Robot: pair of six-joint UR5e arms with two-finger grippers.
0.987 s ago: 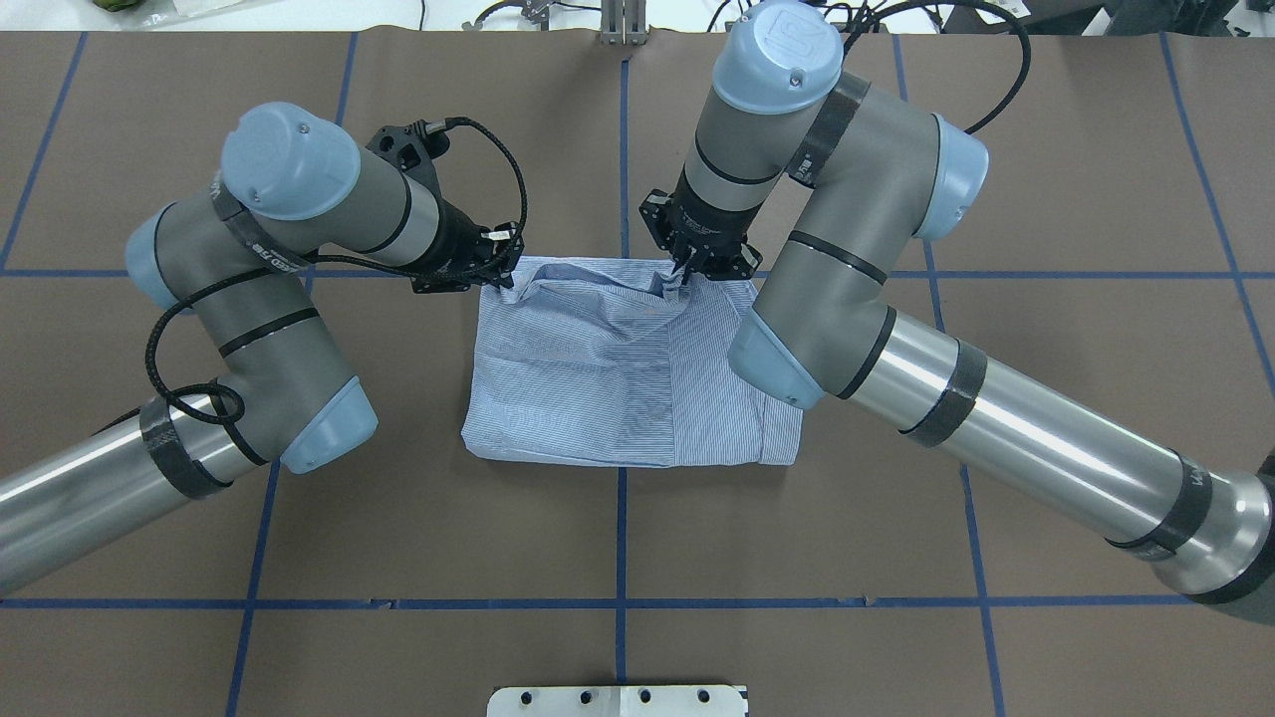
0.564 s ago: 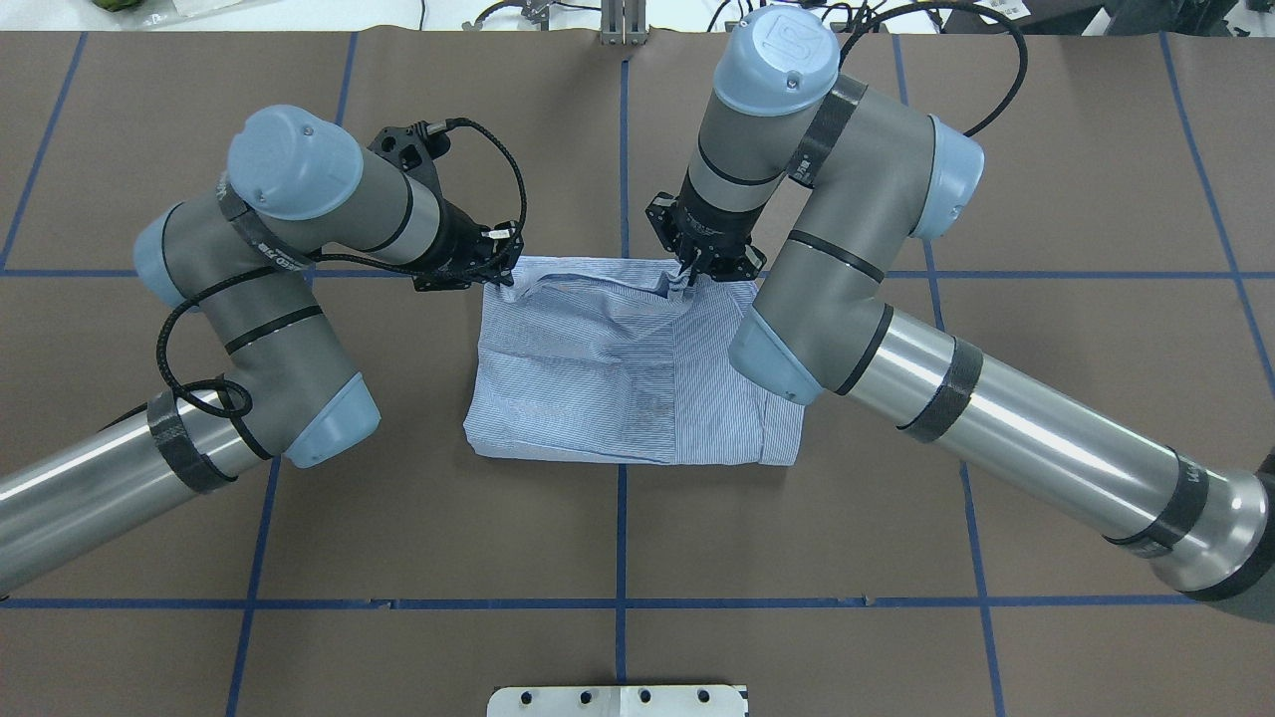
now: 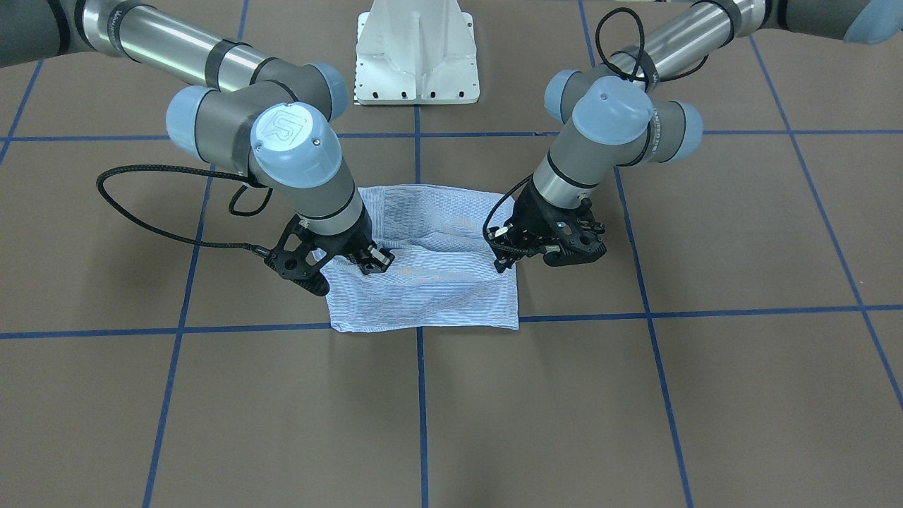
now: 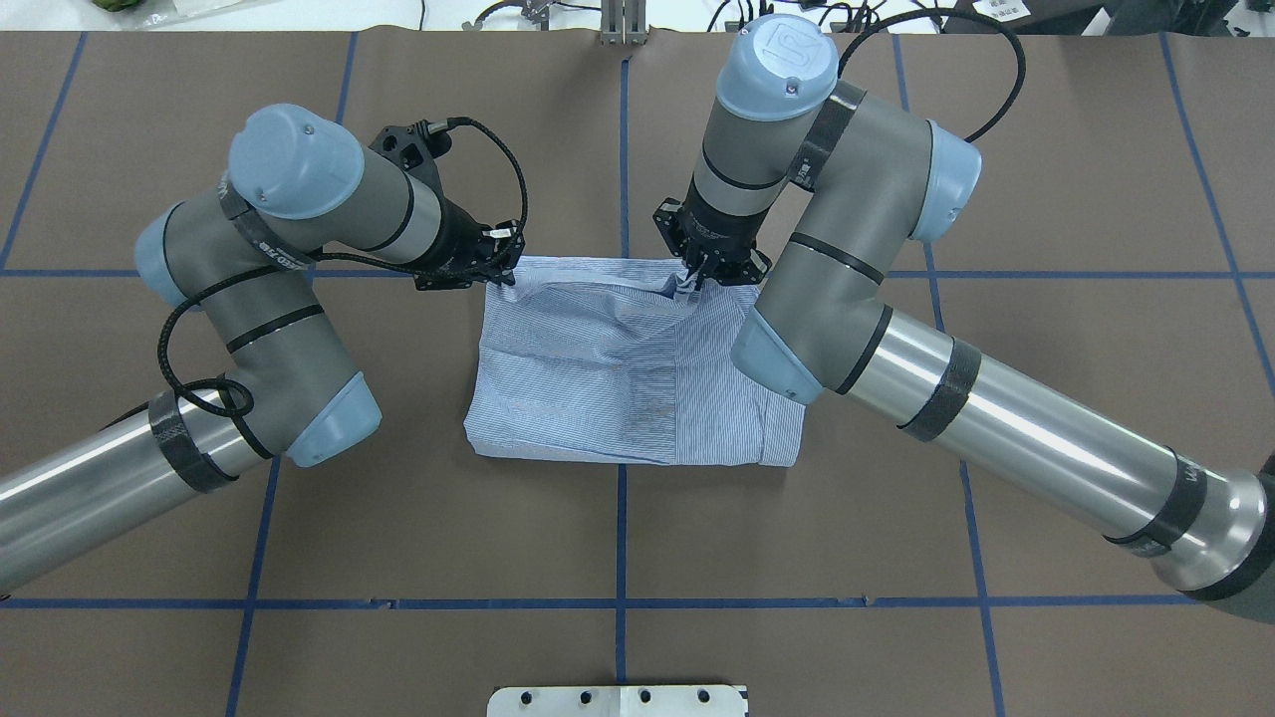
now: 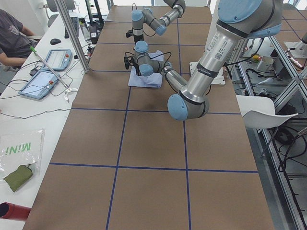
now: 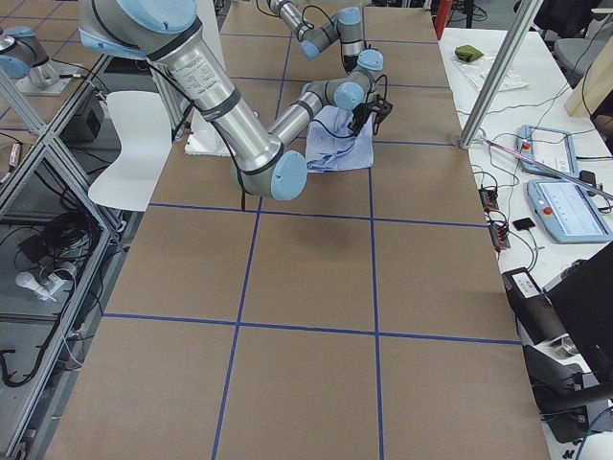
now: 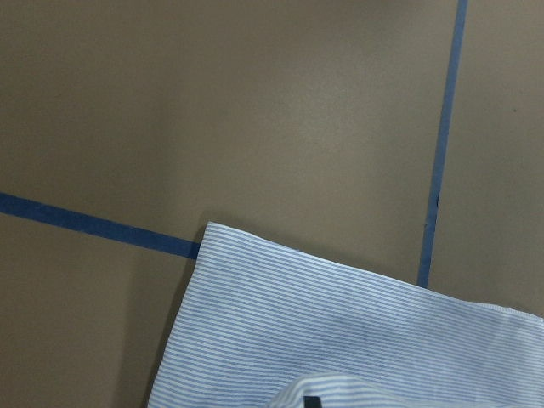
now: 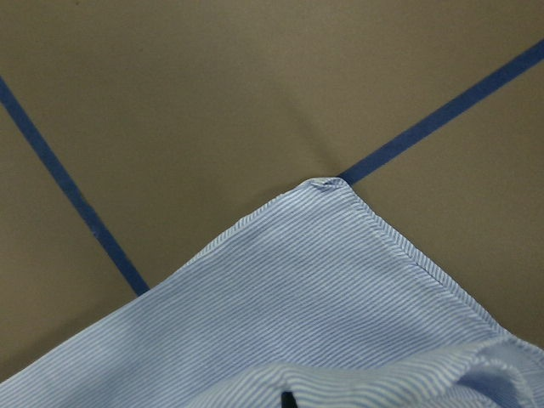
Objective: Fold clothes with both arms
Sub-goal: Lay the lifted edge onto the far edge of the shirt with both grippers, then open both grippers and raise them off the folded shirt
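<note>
The right gripper (image 4: 690, 283) is down low, fingers pinched tight on a raised layer of the shirt (image 4: 618, 368) short of its far edge. Over near the far corner, the left gripper (image 4: 501, 273) seems nipped onto the upper layer, though the angle's poor. Robot-side of both, the folded shirt lies flat on the brown table (image 4: 398, 498).

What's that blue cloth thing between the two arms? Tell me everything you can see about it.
The shirt is light blue cloth with fine white stripes, thin and soft-looking. It lies folded into a rough rectangle on the brown table, across blue tape lines, somewhat wrinkled. The left tool and right tool each pinch its raised upper layer short of the far edge, where the fabric bunches up slightly.
</note>
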